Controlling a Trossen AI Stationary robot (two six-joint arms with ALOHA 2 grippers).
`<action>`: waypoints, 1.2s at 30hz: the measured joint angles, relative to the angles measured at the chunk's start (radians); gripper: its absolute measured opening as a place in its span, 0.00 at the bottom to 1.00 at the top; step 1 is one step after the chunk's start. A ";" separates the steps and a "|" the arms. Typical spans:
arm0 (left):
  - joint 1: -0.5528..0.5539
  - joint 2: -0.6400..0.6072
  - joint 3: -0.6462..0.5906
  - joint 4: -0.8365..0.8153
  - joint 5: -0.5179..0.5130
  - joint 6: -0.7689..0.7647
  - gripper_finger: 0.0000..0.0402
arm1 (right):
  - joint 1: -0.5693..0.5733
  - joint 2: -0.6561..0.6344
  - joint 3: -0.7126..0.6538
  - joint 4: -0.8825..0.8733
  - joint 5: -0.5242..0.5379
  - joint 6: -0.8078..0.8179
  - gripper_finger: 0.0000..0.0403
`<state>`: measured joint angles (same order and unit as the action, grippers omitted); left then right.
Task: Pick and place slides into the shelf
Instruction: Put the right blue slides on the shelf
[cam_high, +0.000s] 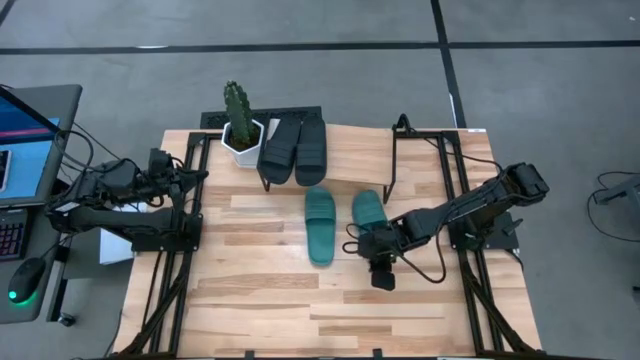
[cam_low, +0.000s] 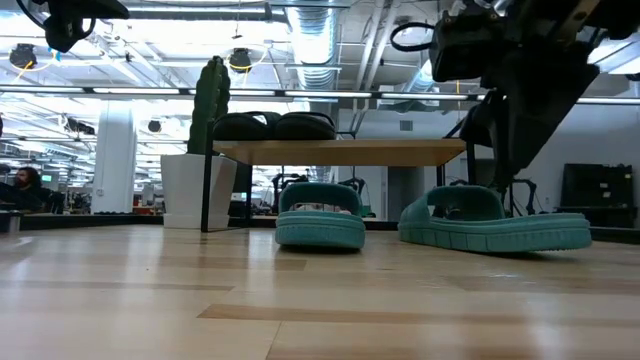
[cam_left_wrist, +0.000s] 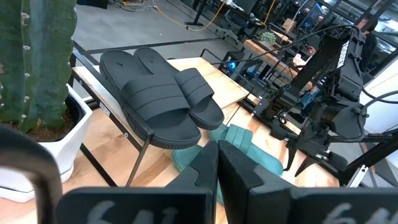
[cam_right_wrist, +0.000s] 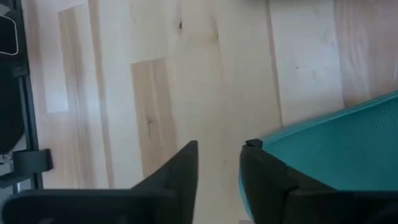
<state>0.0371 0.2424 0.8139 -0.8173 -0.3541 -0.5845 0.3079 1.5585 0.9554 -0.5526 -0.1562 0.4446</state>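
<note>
Two black slides (cam_high: 295, 148) lie side by side on the tilted wooden shelf (cam_high: 355, 155), and show in the left wrist view too (cam_left_wrist: 161, 99). Two teal slides rest flat on their soles on the table: the left one (cam_high: 320, 226) and the right one (cam_high: 368, 212). My right gripper (cam_high: 382, 268) hangs open at the near end of the right teal slide (cam_right_wrist: 336, 149), with bare tabletop between its fingers (cam_right_wrist: 186, 168). My left gripper (cam_left_wrist: 217, 165) is shut and waits at the table's left edge (cam_high: 195, 178), pointing toward the shelf. My right gripper has one finger (cam_right_wrist: 264, 171) right beside the rim of the right teal slide's near end (cam_right_wrist: 292, 140), coming from above. Whether it touches the rim, I cannot tell. Nothing lies between the fingers.
A white pot with a cactus (cam_high: 240, 130) stands at the shelf's left end. The right half of the shelf board (cam_high: 365, 150) is bare. Black frame rails (cam_high: 170, 270) run along both table sides. A laptop (cam_high: 25, 140) sits off the table's left.
</note>
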 joint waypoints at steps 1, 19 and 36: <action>0.000 0.000 0.000 0.000 0.000 0.000 0.00 | 0.000 0.000 0.000 0.000 -0.001 0.000 0.26; 0.000 0.000 0.000 0.000 0.000 -0.005 0.00 | 0.041 0.000 -0.001 -0.197 0.139 -0.008 0.49; 0.000 0.000 0.000 0.000 -0.001 -0.007 0.00 | 0.082 0.239 0.015 -0.138 0.146 -0.008 0.36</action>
<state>0.0368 0.2420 0.8135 -0.8173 -0.3550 -0.5911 0.3902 1.7979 0.9703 -0.6910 -0.0097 0.4366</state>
